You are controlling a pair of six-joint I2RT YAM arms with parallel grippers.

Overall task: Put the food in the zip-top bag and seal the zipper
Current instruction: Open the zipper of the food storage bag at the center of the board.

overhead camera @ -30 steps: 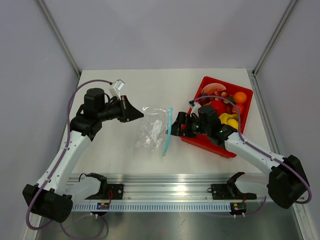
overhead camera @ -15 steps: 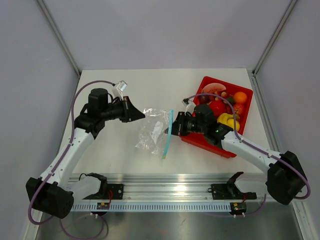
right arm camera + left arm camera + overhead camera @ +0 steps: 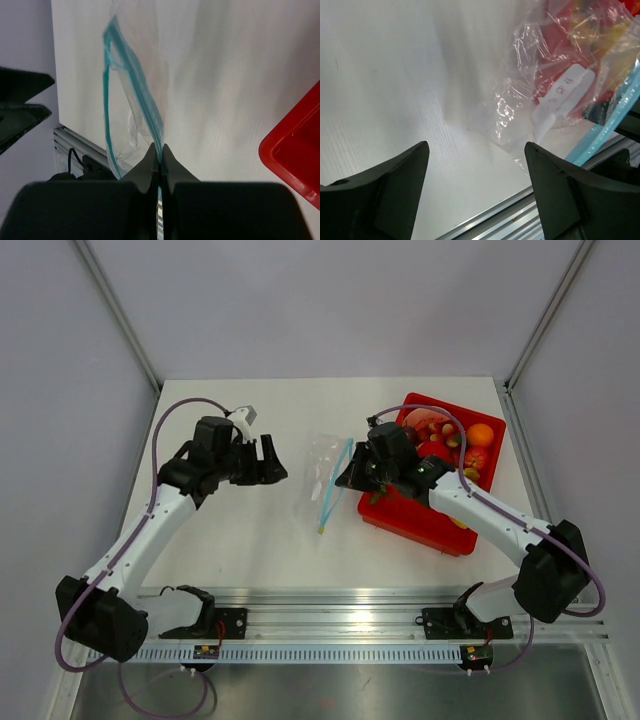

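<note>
- The left gripper [image 3: 476, 146] is hanging wide open, left of the table's middle. It should be grabbing the loose lip.
- The zip-top bag [image 3: 530, 85] is hanging over the middle.
- The right gripper [image 3: 160, 149] is pinching the zipper [image 3: 105, 85] tight.

The zip-top bag [image 3: 530, 75] is thin clear plastic, crinkled and throwing glossy glints, and its zipper [image 3: 106, 100] looks like a smooth pale-blue plastic strip. Under it the table [image 3: 250, 540] is matt white, faintly lined, while the red tray [image 3: 415, 530] shines like hard plastic.
</note>
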